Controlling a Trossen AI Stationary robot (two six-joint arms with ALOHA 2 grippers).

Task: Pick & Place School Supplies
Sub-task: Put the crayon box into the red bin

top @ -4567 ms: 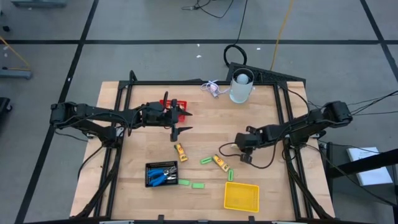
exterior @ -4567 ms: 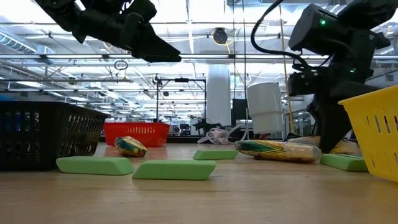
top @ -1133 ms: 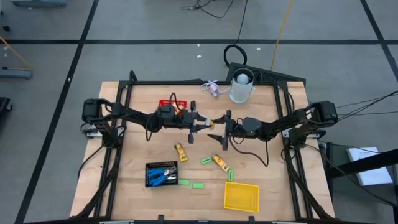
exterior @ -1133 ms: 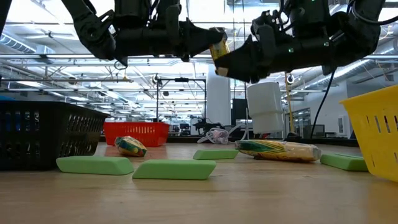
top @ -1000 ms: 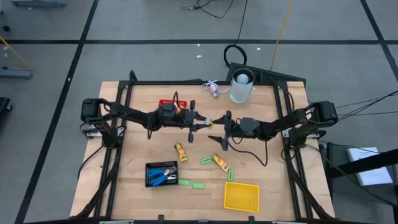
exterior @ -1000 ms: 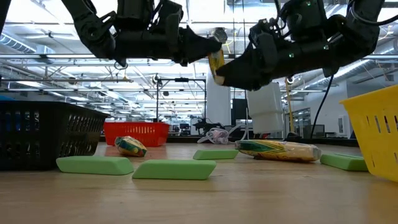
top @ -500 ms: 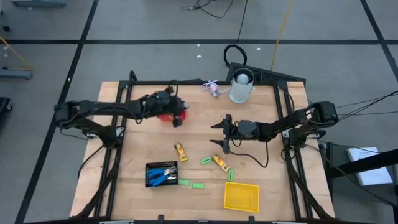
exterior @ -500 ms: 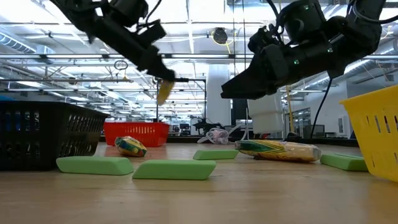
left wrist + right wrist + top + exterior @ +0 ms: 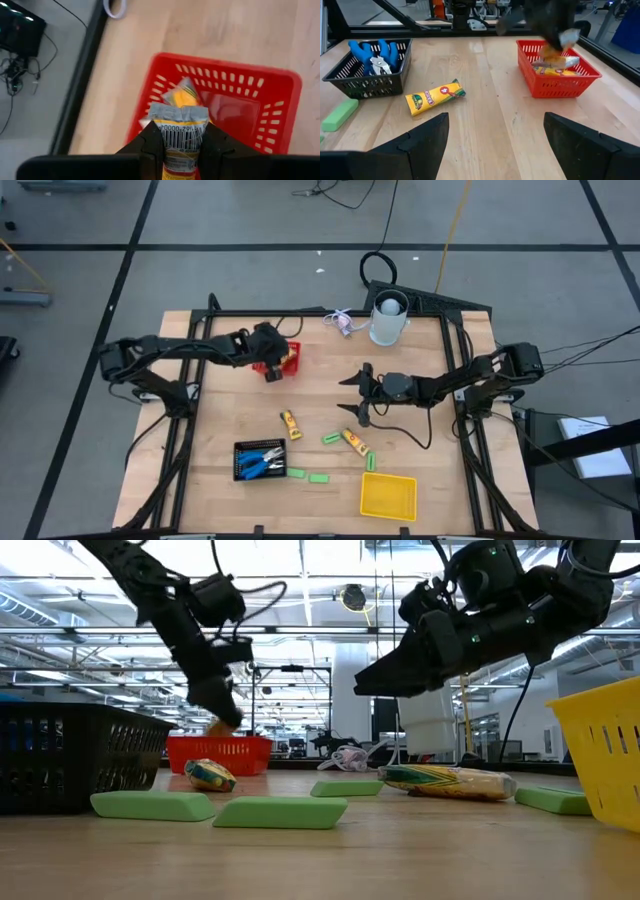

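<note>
My left gripper hangs over the red basket at the far left, shut on a yellow crayon packet. Another yellow packet lies inside that basket. My right gripper stands open above the table's middle, holding nothing. On the wood lie two more yellow packets and several green bars. Blue-handled pliers sit in the black basket. My left gripper pinches the yellow packet between its two fingers, which lie on the packet's two long sides. The barcode part and the crimped grey end stick out past the fingertips. The fingers slant downward over the red basket, and the packet is clear of the table.
A yellow basket stands near the front edge, right of centre. A white cup and a small tangle of cord are at the far edge. Bare wood lies between the red basket and my right gripper.
My left gripper has carried the yellow packet away from my right gripper at the table's middle, toward the far left, and has tipped downward over the red basket. My right gripper has opened near the middle.
</note>
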